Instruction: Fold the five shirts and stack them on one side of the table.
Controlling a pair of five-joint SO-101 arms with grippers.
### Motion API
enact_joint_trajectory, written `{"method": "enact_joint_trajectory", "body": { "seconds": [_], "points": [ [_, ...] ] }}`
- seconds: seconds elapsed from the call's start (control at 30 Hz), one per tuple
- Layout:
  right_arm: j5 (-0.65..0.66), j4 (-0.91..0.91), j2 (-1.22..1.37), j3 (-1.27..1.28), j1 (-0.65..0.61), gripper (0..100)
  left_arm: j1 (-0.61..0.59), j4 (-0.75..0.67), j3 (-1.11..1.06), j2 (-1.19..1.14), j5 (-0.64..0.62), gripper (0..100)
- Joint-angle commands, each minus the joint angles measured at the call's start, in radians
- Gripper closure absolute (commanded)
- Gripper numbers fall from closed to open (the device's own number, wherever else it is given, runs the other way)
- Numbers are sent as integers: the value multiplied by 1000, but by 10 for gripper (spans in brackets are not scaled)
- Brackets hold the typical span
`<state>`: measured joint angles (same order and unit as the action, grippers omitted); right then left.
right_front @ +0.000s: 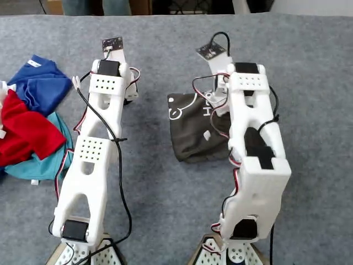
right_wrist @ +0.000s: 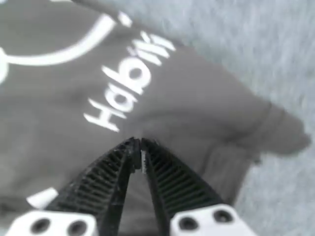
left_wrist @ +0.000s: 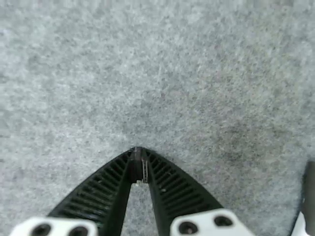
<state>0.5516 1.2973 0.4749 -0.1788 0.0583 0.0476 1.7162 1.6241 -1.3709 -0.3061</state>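
A folded dark grey shirt [right_front: 190, 130] with white print lies in the middle of the table, partly under the right arm. My right gripper [right_wrist: 137, 144] hangs just over that shirt [right_wrist: 162, 98], fingers shut with nothing between them. At the table's left edge is a loose heap: a blue shirt [right_front: 41, 83], a red shirt [right_front: 25, 130] on top, and a teal shirt [right_front: 52, 160] underneath. My left gripper [left_wrist: 138, 152] is shut and empty over bare grey carpet, to the right of the heap.
The table is covered in grey carpet [right_front: 165, 210]. A bit of white cloth [right_front: 4, 91] peeks out at the far left beside the heap. Both white arms stretch from the near edge toward the middle.
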Motion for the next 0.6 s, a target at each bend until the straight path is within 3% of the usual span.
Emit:
{"method": "enact_joint_trajectory", "body": {
  "seconds": [0.0,0.27,0.43,0.57],
  "points": [
    [0,123,-4,-74,63,984,-18,-17,42,8,3,970],
    [81,470,-7,-166,178,985,-19,-17,42,8,3,970],
    [135,465,-71,-77,299,985,-19,-17,42,8,3,970],
    [124,399,-136,-96,227,984,-16,-17,42,8,3,970]
  ]
}}
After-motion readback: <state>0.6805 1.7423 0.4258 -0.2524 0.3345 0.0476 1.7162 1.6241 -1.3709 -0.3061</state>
